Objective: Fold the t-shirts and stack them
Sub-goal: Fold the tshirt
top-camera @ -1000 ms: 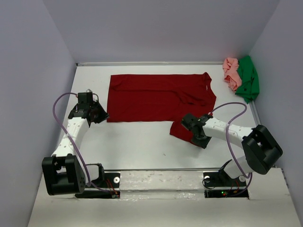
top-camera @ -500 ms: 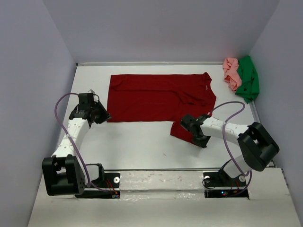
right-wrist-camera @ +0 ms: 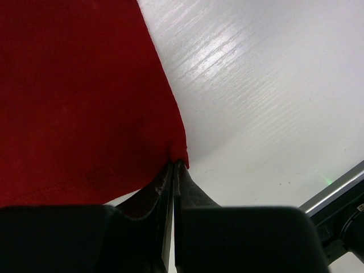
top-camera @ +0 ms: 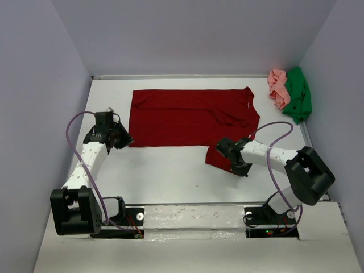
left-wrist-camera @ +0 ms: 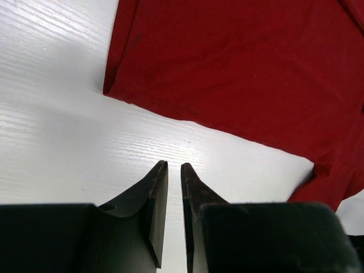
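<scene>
Your dark red t-shirt (top-camera: 187,116) is lying spread flat across the far half of the white table (top-camera: 165,170), with its collar toward the right. Your right gripper (right-wrist-camera: 174,164) is pinching the corner of the red flap that juts toward you at the shirt's right end, with its jaws pressed together on the cloth edge. Your left gripper (left-wrist-camera: 174,168) is hanging over bare table just beside the shirt's near left corner, with its jaws standing a thin slit apart and gripping nothing. The pale pink t-shirt (top-camera: 278,88) and bright green t-shirt (top-camera: 298,94) are sitting crumpled, touching each other, in the far right corner.
</scene>
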Available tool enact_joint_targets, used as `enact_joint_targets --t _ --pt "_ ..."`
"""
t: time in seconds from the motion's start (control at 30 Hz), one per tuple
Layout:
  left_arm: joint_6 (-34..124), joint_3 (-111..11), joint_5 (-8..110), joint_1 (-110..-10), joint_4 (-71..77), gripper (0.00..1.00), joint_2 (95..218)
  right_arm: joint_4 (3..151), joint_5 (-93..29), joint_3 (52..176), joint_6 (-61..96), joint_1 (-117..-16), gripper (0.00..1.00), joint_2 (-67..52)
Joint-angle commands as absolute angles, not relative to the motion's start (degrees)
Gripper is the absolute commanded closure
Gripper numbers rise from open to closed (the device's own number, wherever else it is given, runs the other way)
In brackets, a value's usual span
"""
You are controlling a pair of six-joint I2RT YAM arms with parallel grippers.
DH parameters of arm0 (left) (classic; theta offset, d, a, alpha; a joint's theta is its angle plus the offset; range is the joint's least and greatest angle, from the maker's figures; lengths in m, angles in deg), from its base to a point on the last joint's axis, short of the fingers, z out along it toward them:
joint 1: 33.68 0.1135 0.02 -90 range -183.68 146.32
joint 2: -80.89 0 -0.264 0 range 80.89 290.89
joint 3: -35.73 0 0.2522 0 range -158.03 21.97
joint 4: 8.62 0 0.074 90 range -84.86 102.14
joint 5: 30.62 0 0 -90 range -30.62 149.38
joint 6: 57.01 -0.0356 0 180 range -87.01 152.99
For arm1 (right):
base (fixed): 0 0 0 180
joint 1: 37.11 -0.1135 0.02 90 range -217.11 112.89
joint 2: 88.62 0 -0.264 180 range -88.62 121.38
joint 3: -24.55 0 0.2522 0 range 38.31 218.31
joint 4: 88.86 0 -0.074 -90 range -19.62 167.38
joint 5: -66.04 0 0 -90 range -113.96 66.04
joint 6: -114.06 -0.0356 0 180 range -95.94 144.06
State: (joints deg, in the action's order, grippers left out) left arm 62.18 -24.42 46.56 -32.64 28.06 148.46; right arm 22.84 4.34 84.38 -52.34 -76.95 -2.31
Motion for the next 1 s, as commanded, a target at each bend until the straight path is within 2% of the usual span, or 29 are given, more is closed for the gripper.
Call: enact_joint_targets --t 0.0,0.17,0.2,0.27,0.6,0.97 --pt "62.0 -24.5 48.0 -33.2 28.6 0.74 147.9 22.8 7.7 86.6 -51.6 -77.3 0.98 -2.0" --pt "63.3 -27.0 57.1 -37.7 31.3 0.71 151.4 21.6 9.8 88.8 -49.2 -77.3 1.0 -3.5" --pt "63.6 -27.9 58.7 -38.5 31.7 0.55 153.0 21.3 10.5 89.9 -48.8 -77.3 1.0 -3.9" --pt "64.2 -28.4 62.9 -39.8 32.0 0.39 155.7 21.9 10.8 90.6 -47.3 -77.3 1.0 -5.4" --pt "66.2 -30.5 69.7 -40.1 33.0 0.35 161.9 26.0 10.2 90.1 -41.2 -77.3 1.0 -8.5" --pt "68.2 -33.7 70.8 -40.4 31.8 0.38 168.4 27.7 8.4 89.0 -38.9 -77.3 1.0 -11.0"
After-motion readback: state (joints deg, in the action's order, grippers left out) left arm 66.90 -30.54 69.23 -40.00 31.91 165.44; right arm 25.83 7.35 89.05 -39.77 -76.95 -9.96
